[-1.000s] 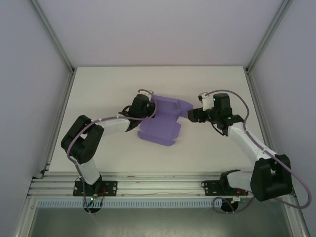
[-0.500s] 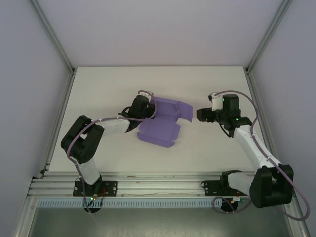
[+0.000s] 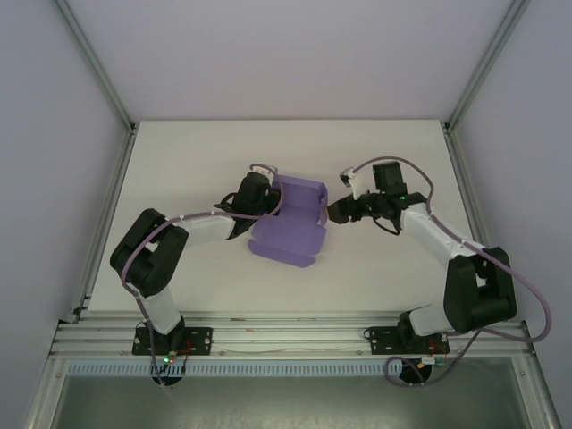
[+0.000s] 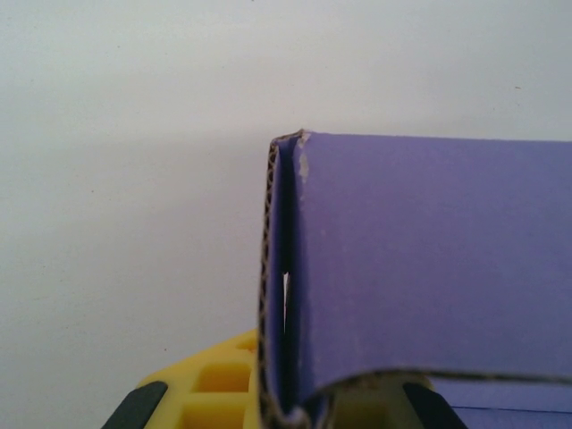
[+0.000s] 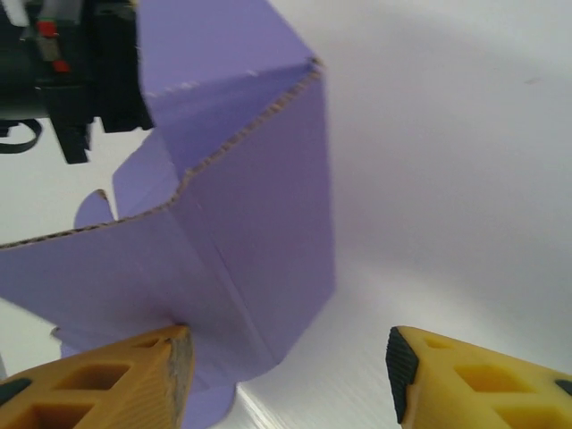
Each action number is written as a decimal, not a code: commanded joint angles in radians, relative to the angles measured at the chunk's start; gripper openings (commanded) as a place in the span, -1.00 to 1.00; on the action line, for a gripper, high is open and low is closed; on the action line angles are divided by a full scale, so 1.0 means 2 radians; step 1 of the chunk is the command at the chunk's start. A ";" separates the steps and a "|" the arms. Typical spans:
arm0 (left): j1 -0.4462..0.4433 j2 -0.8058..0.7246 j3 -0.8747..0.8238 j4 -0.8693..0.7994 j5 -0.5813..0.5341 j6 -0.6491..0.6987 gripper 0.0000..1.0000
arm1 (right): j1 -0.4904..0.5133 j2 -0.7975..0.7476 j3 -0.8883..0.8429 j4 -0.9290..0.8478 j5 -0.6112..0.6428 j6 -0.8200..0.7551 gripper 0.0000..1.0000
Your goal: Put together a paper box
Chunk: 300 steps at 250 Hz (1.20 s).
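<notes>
Table [image 3: 179, 170]: white, box [image 3: 290, 223] at centre.
Left fingers [image 4: 214, 393]: clamped on the box, 9 o'clock side.
Right fingers [image 5: 98, 384]: spread, 3 o'clock side.
Risk: if you push hard, the card may buckle.

Colours: paper box [image 3: 288, 234] plain lavender-purple, cut edges tan with corrugated fluting. Table [image 3: 188, 161] around the box plain white, unpatterned. Right gripper [image 5: 288, 357] beside the box: yellow fingers [image 5: 98, 384].

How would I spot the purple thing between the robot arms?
Find the white table, then the spot near its middle where the left arm and the right arm reach towards each other. Between them sits the paper box, a half-folded sheet of corrugated card. Nothing else on the table is purple card.
</notes>
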 commanded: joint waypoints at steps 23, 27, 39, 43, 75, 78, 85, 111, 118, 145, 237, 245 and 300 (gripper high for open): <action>-0.006 -0.007 0.015 -0.010 -0.015 -0.008 -1.00 | 0.028 0.036 0.034 0.044 0.011 0.036 0.10; -0.006 -0.006 0.016 -0.013 -0.019 -0.010 -1.00 | 0.032 0.039 0.036 0.045 0.016 0.036 0.09; -0.006 -0.004 0.019 -0.019 -0.026 -0.010 -1.00 | 0.043 0.046 0.040 0.050 0.038 0.043 0.08; -0.006 -0.005 0.019 -0.021 -0.028 -0.010 -1.00 | 0.047 0.049 0.042 0.051 0.048 0.047 0.07; -0.006 -0.002 0.016 -0.020 -0.039 -0.012 -1.00 | 0.066 0.074 0.059 0.067 0.123 0.098 -0.02; -0.006 -0.002 0.016 -0.020 -0.040 -0.012 -1.00 | 0.067 0.076 0.061 0.067 0.128 0.102 -0.03; -0.007 -0.001 0.017 -0.021 -0.041 -0.013 -1.00 | 0.069 0.082 0.063 0.071 0.141 0.110 -0.06; -0.008 0.002 0.016 -0.021 -0.039 -0.012 -1.00 | 0.079 0.100 0.065 0.093 0.177 0.140 -0.19; -0.009 0.002 0.015 -0.019 -0.038 -0.010 -1.00 | 0.082 0.106 0.065 0.098 0.194 0.150 -0.23; -0.013 0.011 0.019 -0.021 -0.039 -0.005 -1.00 | 0.094 0.127 0.078 0.104 0.257 0.188 -0.34; -0.020 0.027 0.034 -0.048 -0.068 -0.033 -1.00 | 0.132 0.212 0.131 0.020 0.615 0.323 -1.00; -0.020 0.027 0.036 -0.051 -0.070 -0.036 -1.00 | 0.134 0.227 0.147 -0.011 0.653 0.343 -1.00; -0.021 0.034 0.049 -0.067 -0.078 -0.055 -1.00 | 0.140 0.296 0.214 -0.148 0.786 0.469 -1.00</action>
